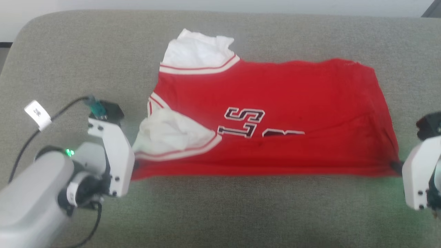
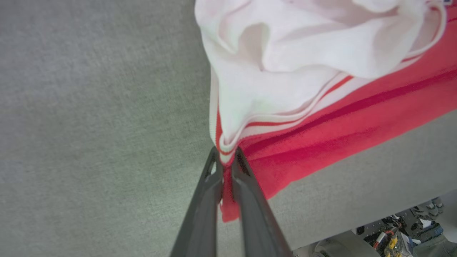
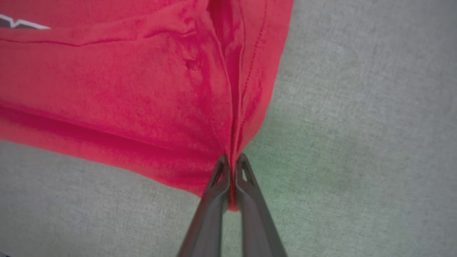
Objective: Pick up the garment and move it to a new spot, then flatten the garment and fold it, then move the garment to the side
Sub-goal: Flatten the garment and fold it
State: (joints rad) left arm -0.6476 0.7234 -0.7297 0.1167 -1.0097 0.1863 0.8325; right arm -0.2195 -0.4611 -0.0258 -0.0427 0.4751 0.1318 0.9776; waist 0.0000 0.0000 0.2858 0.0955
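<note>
The garment (image 1: 275,100) lies spread out on the cushion (image 1: 220,213), near its middle. The left tool (image 2: 226,157) is at the garment's near left corner and has the edge there pinched between its fingers. The right tool (image 3: 232,159) is at the garment's near right corner and pinches that edge too. The letters (image 1: 245,122) sit near the garment's middle, closer to its near edge.

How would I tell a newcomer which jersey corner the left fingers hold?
On the grey cushion lies the red jersey. Follow its near edge to the robot's left end, where the left fingers pinch it. Unlike the plain red right corner, it carries white striped trim beside a crumpled white panel.
</note>
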